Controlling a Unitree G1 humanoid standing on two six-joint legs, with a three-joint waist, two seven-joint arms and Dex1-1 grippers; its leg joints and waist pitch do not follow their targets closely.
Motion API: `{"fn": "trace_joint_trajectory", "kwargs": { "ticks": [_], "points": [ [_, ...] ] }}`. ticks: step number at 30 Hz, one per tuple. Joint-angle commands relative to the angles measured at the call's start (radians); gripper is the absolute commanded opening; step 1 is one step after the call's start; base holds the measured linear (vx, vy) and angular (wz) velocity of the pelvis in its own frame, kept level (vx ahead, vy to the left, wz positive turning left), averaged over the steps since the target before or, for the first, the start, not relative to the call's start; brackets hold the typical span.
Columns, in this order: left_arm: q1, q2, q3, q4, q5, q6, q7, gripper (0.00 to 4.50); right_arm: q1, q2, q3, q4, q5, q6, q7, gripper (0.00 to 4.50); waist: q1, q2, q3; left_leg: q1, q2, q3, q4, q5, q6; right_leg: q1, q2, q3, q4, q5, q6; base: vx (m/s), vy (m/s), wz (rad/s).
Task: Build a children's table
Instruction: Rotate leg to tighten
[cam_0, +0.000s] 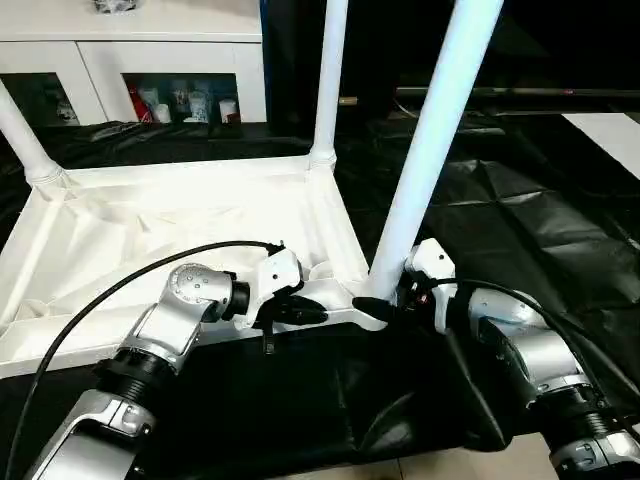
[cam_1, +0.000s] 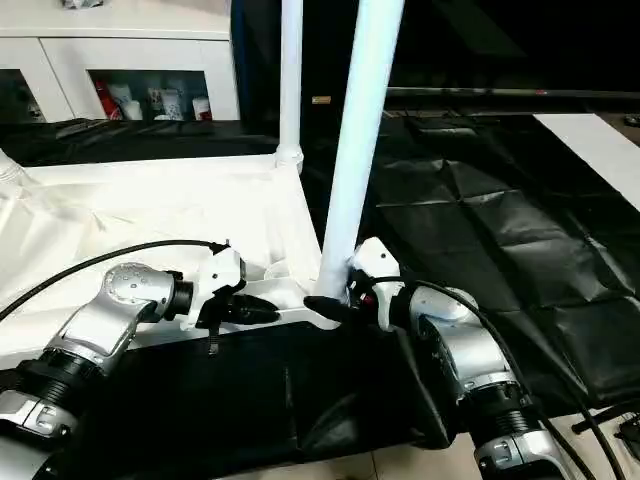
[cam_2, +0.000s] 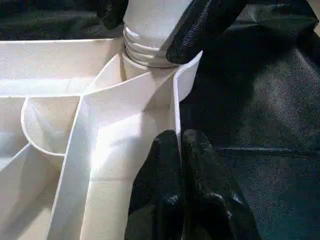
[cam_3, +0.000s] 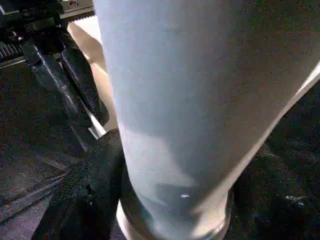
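The children's table (cam_0: 150, 230) lies upside down on the black-draped counter (cam_0: 520, 220), its ribbed white underside facing up and its near rim along the counter's front part. Three white tapered legs stand up from its corner sockets: one at the far left corner (cam_0: 25, 135), one at the far right corner (cam_0: 328, 80), and the near-right leg (cam_0: 430, 140), which rises tilted from the socket right by both sets of fingers. The left gripper (cam_0: 305, 313) reaches in from the left along the near rim, and its two black fingers (cam_2: 170, 195) are clenched on the thin upright wall of the tabletop's rim, one pad on the inner face and one on the outer, just short of the near-right corner socket. The right gripper (cam_0: 385, 305) comes in from the opposite side, and its fingers (cam_2: 200, 30) straddle the bottom of the near-right leg just above the threaded collar where it enters the socket; one finger lies against the leg's side and the other sits on the far side, so they are grasping the leg around its base. The two sets of fingers are near each other, with the corner socket between them. Beyond the children's table, well away from the fingers, a white cabinet (cam_0: 130, 60) with glass doors stands with small items on its shelf. A black cable (cam_0: 120, 285) loops from the left forearm over the tabletop's underside.
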Motion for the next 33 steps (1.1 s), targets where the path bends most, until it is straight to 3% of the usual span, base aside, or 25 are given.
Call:
{"fn": "trace_joint_trajectory", "kwargs": {
  "ticks": [1, 7, 13, 15, 16, 19, 23, 26, 29, 30, 33],
  "points": [
    [0.018, -0.008, 0.003, 0.003, -0.032, -0.004, -0.013, 0.0, -0.006, -0.001, 0.017, 0.021, -0.021, -0.013, 0.008, 2.65, 0.006, -0.011, -0.053, 0.008, 0.04, -0.017, -0.064, -0.222, 0.042, 0.043, -0.052, 0.042, -0.065, -0.264, -0.205, 0.0, 0.0, 0.0],
    [0.014, -0.03, 0.011, 0.018, -0.009, 0.024, 0.067, 0.0, 0.008, 0.036, -0.027, 0.034, -0.012, 0.002, -0.086, 2.63, 0.002, -0.013, -0.051, 0.008, 0.039, -0.017, -0.065, -0.242, 0.033, 0.041, -0.053, 0.042, -0.071, -0.307, -0.195, 0.0, 0.0, 0.0],
    [-0.096, -0.201, 0.001, 0.15, 0.072, 0.091, 0.351, 0.0, 0.018, 0.218, -0.119, 0.098, -0.051, 0.097, -0.522, 2.62, -0.004, -0.015, -0.047, 0.016, 0.036, -0.022, -0.07, -0.304, -0.016, 0.029, -0.052, 0.042, -0.087, -0.43, -0.148, 0.0, 0.0, 0.0],
    [-0.139, -0.263, -0.006, 0.196, 0.089, 0.112, 0.43, 0.0, -0.004, 0.279, -0.141, 0.132, -0.06, 0.101, -0.635, 2.62, -0.005, -0.004, -0.045, 0.026, 0.034, -0.023, -0.069, -0.362, -0.025, 0.018, -0.051, 0.042, -0.097, -0.479, -0.134, 0.0, 0.0, 0.0],
    [-0.153, -0.283, -0.008, 0.211, 0.094, 0.117, 0.454, 0.0, -0.012, 0.298, -0.147, 0.144, -0.061, 0.103, -0.667, 2.62, -0.007, -0.006, -0.046, 0.026, 0.032, -0.023, -0.068, -0.368, -0.027, 0.017, -0.052, 0.042, -0.099, -0.486, -0.131, 0.0, 0.0, 0.0],
    [-0.186, -0.326, -0.013, 0.255, 0.113, 0.116, 0.509, 0.0, -0.046, 0.334, -0.151, 0.183, -0.076, 0.088, -0.742, 2.62, -0.006, 0.002, -0.047, 0.019, 0.033, -0.028, -0.072, -0.374, -0.026, 0.025, -0.051, 0.04, -0.1, -0.465, -0.119, 0.0, 0.0, 0.0],
    [-0.201, -0.348, -0.017, 0.285, 0.13, 0.104, 0.518, 0.0, -0.074, 0.369, -0.152, 0.212, -0.076, 0.06, -0.737, 2.62, -0.007, 0.001, -0.048, 0.016, 0.032, -0.028, -0.074, -0.378, -0.016, 0.029, -0.051, 0.038, -0.101, -0.438, -0.121, 0.0, 0.0, 0.0],
    [-0.201, -0.338, -0.016, 0.29, 0.132, 0.1, 0.508, 0.0, -0.081, 0.371, -0.149, 0.219, -0.074, 0.034, -0.712, 3.32, -0.006, -0.003, -0.049, 0.014, 0.033, -0.027, -0.075, -0.368, -0.009, 0.031, -0.052, 0.039, -0.098, -0.411, -0.131, 0.0, 0.0, 0.0],
    [-0.19, -0.3, -0.008, 0.281, 0.124, 0.096, 0.472, 0.0, -0.094, 0.346, -0.143, 0.209, -0.066, 0.012, -0.653, 3.45, -0.006, -0.003, -0.048, 0.01, 0.033, -0.029, -0.076, -0.372, 0.0, 0.033, -0.054, 0.037, -0.099, -0.431, -0.131, 0.0, 0.0, 0.0],
    [-0.179, -0.277, -0.008, 0.271, 0.12, 0.082, 0.439, 0.0, -0.096, 0.326, -0.14, 0.191, -0.056, 0.018, -0.605, 3.45, -0.009, -0.014, -0.047, 0.008, 0.033, -0.028, -0.076, -0.371, 0.004, 0.033, -0.055, 0.036, -0.101, -0.443, -0.126, 0.0, 0.0, 0.0],
    [-0.149, -0.23, -0.006, 0.228, 0.099, 0.047, 0.356, 0.0, -0.067, 0.249, -0.098, 0.118, -0.045, 0.045, -0.459, 3.73, -0.003, -0.008, -0.047, 0.005, 0.035, -0.031, -0.076, -0.349, 0.015, 0.039, -0.057, 0.036, -0.099, -0.441, -0.124, 0.0, 0.0, 0.0]
  ]
}}
